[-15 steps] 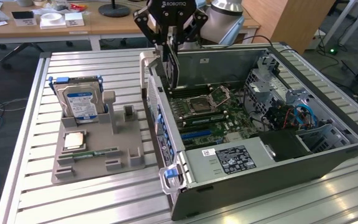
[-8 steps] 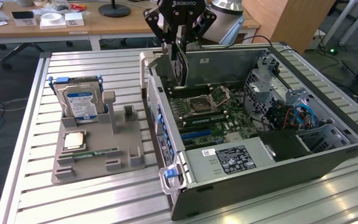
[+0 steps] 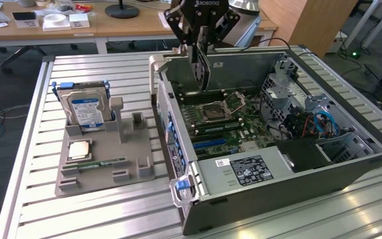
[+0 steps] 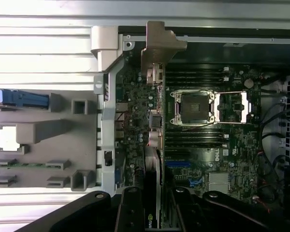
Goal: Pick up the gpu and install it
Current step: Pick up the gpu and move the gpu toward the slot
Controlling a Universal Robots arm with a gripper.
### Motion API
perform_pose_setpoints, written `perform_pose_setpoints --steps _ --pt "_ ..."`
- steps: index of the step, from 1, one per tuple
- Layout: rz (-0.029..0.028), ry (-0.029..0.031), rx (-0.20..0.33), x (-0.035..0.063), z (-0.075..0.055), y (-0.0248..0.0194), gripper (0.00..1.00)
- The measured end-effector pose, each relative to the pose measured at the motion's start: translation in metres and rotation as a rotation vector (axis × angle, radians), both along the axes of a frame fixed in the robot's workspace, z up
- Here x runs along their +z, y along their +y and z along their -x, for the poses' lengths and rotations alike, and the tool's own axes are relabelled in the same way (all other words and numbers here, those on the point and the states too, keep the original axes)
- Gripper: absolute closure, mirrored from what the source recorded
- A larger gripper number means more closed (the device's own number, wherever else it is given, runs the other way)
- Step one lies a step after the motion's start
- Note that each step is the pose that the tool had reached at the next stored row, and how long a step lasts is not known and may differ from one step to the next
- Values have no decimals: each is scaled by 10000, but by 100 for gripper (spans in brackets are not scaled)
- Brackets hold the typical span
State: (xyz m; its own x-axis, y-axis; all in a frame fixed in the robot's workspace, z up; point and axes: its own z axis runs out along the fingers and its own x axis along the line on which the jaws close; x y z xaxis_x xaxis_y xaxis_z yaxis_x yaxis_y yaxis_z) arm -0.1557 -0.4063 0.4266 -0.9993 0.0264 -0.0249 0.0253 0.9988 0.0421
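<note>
Exterior view: the claw [image 3: 201, 49] is clamped on the top edge of the gpu [image 3: 201, 69]. The card hangs upright, edge down, inside the open computer case [image 3: 277, 199], over the motherboard [image 3: 234, 124] and seemingly clear of it. Picking up looks done and the install is in hand, with the card not yet seated. Seating calls for its lower edge squared to a slot; which slot lies beneath I cannot tell. The case stands on a ribbed metal counter [image 3: 98, 214] beside a grey parts holder [image 3: 105, 172] carrying a hard drive [image 3: 85, 110]. Wooden desks [image 3: 118, 30] stand behind.
</note>
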Motion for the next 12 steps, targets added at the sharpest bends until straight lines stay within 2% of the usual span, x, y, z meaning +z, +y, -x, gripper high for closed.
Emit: perform_pose_setpoints --steps 12 --pt "-6 0 36 0 -295 56 74"
